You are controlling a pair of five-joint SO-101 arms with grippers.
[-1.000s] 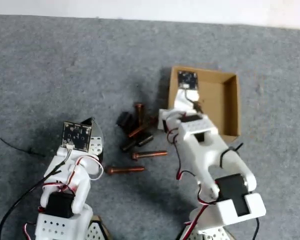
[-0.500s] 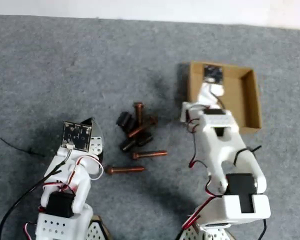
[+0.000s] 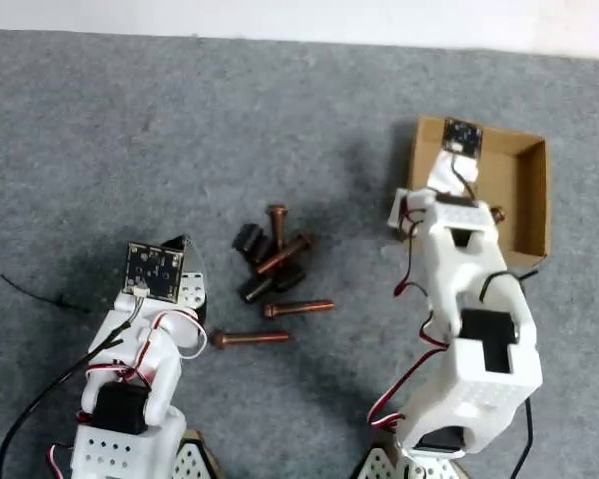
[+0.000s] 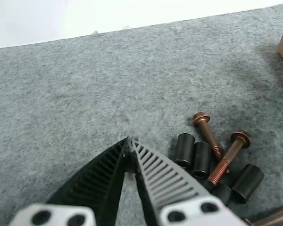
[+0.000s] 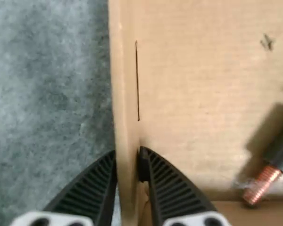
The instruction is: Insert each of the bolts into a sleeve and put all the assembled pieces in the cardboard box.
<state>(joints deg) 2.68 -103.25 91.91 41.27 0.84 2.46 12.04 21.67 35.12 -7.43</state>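
Grey carpet (image 3: 120, 120) is covering everything, white wall (image 3: 280, 14) behind. Right gripper (image 5: 127, 154) is pinching the cardboard box (image 5: 124, 84) wall; left gripper (image 4: 130, 142) is sitting pressed together near the bolts (image 4: 226, 157).

No legible text, labels or numbers (cardboard box (image 3: 519, 190) unprinted too).

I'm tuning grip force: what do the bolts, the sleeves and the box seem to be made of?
The bolts: likely metal, with a copper-coloured sheen and threaded shanks. The sleeves: smooth, dull black cylinders; plastic or coated metal, cannot tell. The cardboard box: plain brown board, matte, with raw cut edges.
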